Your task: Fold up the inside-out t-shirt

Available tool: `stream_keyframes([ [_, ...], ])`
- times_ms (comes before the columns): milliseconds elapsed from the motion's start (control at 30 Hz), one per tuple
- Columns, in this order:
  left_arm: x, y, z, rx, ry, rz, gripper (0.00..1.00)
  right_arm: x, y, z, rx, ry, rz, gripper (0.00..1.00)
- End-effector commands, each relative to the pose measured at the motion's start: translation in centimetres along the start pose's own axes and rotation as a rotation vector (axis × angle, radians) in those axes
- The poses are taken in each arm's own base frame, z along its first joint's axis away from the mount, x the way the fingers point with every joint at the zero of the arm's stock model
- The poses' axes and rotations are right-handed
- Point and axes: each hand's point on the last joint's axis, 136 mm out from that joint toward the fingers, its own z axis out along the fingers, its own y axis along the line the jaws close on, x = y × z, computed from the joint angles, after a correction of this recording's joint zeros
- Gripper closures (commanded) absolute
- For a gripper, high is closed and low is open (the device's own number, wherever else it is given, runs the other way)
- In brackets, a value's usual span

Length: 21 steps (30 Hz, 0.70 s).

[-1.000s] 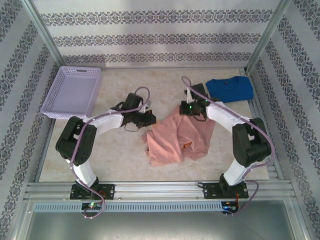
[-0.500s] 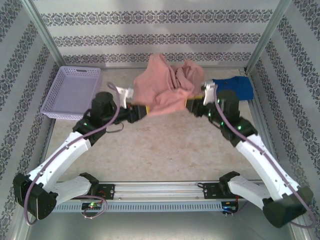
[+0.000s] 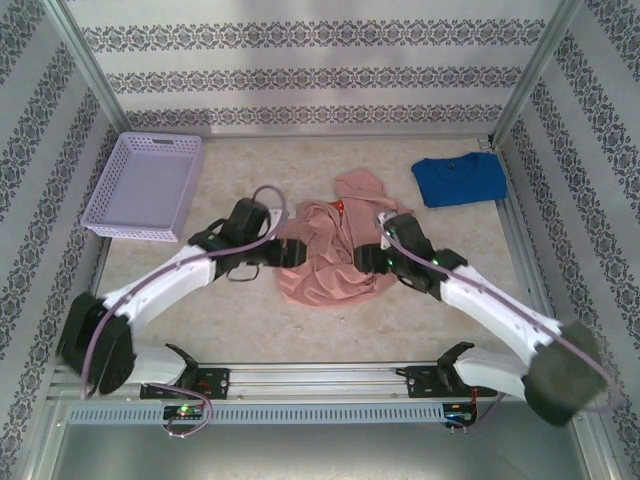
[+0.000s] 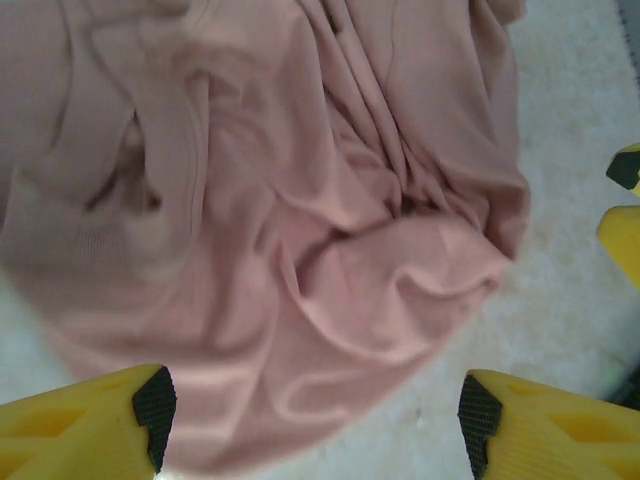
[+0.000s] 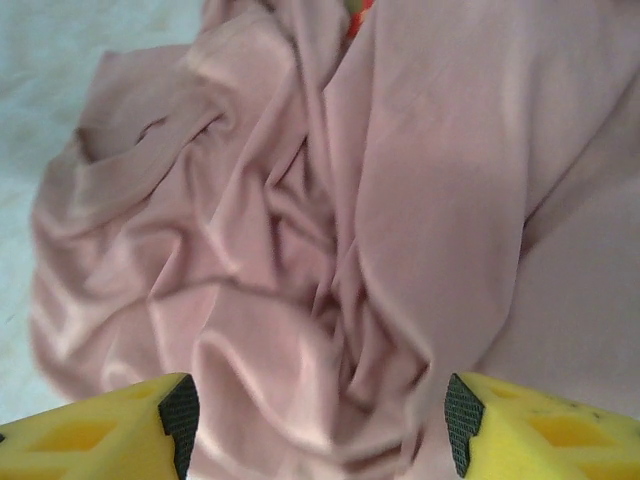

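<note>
I log 1 inside-out t-shirt (image 3: 325, 272), salmon, crumpled on table (image 3: 250, 325) btwn my grippers: L gripper (image 4: 315, 430) jaws spread, cloth just ahead of and under its tips; R gripper (image 5: 315, 420) jaws spread, cloth bunched directly ahead.

t-shirt (image 3: 325, 255) | salmon-pink | crumpled heap | table centre

There is one crumpled salmon-pink cotton t-shirt (image 3: 325, 255), one flat bright blue t-shirt (image 3: 460, 180), one lilac perforated plastic basket (image 3: 150, 185), and two white robot arms: the left arm (image 3: 165, 283) and the right arm (image 3: 490, 303).
</note>
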Motion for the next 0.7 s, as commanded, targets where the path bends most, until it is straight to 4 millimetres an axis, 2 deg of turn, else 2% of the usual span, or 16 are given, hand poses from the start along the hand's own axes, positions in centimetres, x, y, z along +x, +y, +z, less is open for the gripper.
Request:
stream_keyframes([
  [0, -2.2, 0.4, 4.1, -0.081, 0.023, 0.106, 0.24, -2.7, -2.4, 2.5, 0.141, -0.016, -0.007, 0.32],
  [133, -4.1, 0.9, 8.7, -0.123, 0.091, 0.124, 0.25, -2.6, -3.7, 6.3, 0.19, 0.066, -0.012, 0.33],
  [233, -4.3, 1.0, 11.7, -0.112, 0.139, 0.088, 0.28, -1.4, -4.0, 8.5, 0.193, 0.123, -0.001, 0.34],
  [267, -4.3, 1.7, 12.6, -0.139, 0.151, 0.069, 0.3, -0.9, -4.4, 9.1, 0.205, 0.14, 0.0, 0.35],
  [300, -4.4, 1.9, 13.2, -0.144, 0.152, 0.062, 0.33, -0.8, -4.7, 9.5, 0.214, 0.146, 0.006, 0.37],
  [367, -4.7, 2.0, 14.5, -0.133, 0.145, 0.045, 0.47, -1.1, -5.3, 9.7, 0.216, 0.138, 0.023, 0.52],
  [467, -6.2, 1.0, 14.6, -0.09, 0.104, 0.055, 0.72, -2.5, -5.8, 8.8, 0.207, 0.09, 0.032, 0.74],
  [533, -7.2, 0.5, 14.0, -0.062, 0.076, 0.075, 0.92, -4.1, -5.7, 7.3, 0.183, 0.039, 0.027, 0.86],
  [567, -7.7, 0.4, 13.3, -0.044, 0.061, 0.082, 0.98, -4.8, -5.6, 6.4, 0.167, 0.012, 0.028, 0.9],
  [633, -8.2, 0.4, 11.3, -0.022, 0.022, 0.092, 1.0, -6.0, -5.1, 4.3, 0.119, -0.044, 0.032, 0.96],
  [667, -8.3, 0.5, 9.7, -0.009, -0.005, 0.091, 1.0, -6.4, -5.1, 3.0, 0.096, -0.07, 0.045, 0.98],
])
